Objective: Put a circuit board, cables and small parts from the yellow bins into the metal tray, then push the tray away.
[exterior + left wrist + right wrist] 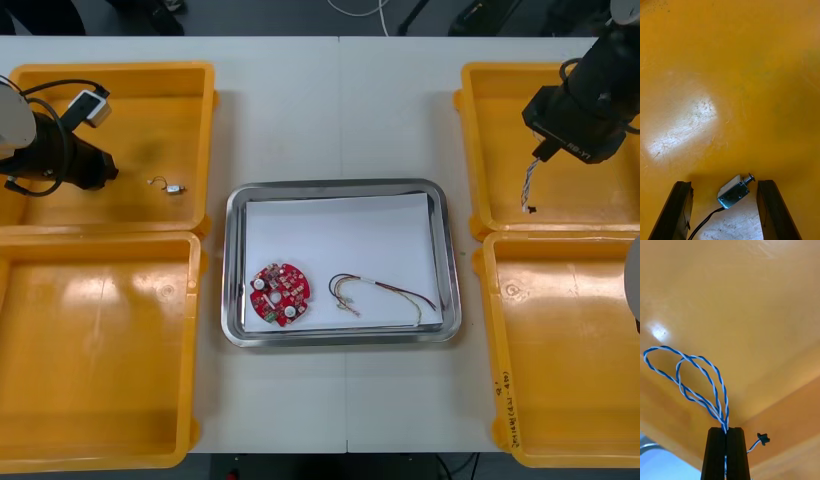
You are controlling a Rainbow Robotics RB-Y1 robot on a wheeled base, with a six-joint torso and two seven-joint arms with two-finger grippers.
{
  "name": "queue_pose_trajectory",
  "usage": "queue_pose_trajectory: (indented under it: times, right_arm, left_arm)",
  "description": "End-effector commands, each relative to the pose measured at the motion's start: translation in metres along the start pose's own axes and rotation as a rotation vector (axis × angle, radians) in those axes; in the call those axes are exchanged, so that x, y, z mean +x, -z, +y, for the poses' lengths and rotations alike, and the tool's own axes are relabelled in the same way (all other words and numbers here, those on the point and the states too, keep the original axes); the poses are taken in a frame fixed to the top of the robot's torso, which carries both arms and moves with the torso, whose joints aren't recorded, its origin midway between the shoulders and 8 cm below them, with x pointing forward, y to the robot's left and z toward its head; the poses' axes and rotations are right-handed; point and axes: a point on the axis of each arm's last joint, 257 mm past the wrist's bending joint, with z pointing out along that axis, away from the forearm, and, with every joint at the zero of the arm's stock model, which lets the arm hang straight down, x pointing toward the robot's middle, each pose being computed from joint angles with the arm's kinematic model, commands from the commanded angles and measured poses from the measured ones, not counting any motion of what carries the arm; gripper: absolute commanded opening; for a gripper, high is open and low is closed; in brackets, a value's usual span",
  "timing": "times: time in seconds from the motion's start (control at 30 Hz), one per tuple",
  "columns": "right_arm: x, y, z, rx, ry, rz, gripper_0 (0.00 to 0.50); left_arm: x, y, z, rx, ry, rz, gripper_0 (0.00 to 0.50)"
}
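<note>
Currently mid-loading: the right gripper [726, 429] is clamped on the blue-and-white cable [527, 188] over the far right bin [475, 150], while the tray [340, 186] already holds the circuit board [279, 293] and a thin cable [385, 287]. The left gripper [724, 182] sits spread around the small metal part [733, 192] on the far left bin [140, 72] floor. Next, probably: carry the cable to the tray and release it; the left closes on the part.

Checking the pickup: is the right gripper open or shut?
Shut on the twisted blue and white cable: the right gripper pinches its strands between closed fingers, over the yellow bin.
</note>
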Motion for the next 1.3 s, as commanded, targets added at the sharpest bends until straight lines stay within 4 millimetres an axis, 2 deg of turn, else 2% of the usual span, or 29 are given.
queue_pose_trajectory:
  times: [0.03,0.07,0.1,0.27,0.47,0.63,0.87,1.3]
  right_arm:
    - [-0.017,0.045,-0.007,-0.032,0.080,-0.049,0.000]
    - [-0.019,0.053,-0.008,-0.046,0.104,-0.054,0.000]
    - [-0.021,0.056,-0.008,-0.053,0.114,-0.063,0.000]
    - [-0.034,0.077,-0.012,-0.069,0.232,-0.165,0.000]
    - [-0.033,0.088,-0.013,-0.068,0.378,-0.245,0.000]
    - [-0.025,0.094,-0.003,-0.062,0.526,-0.285,0.000]
    - [-0.001,0.094,0.019,-0.044,0.742,-0.316,0.000]
    - [0.072,0.080,0.063,-0.064,1.106,-0.238,0.000]
  left_arm:
    - [-0.036,0.006,-0.006,0.004,0.091,-0.057,0.305]
    - [-0.037,0.006,-0.006,0.004,0.089,-0.057,0.035]
    - [-0.036,0.006,-0.006,0.005,0.094,-0.058,0.003]
    - [-0.037,0.005,-0.008,0.010,0.094,-0.059,0.000]
    - [-0.037,0.005,-0.008,0.011,0.095,-0.060,0.000]
    - [-0.037,0.008,-0.009,0.019,0.096,-0.050,0.000]
    - [-0.046,0.031,-0.007,0.035,0.094,-0.030,0.000]
    - [-0.061,0.079,-0.013,0.059,0.132,0.001,0.000]
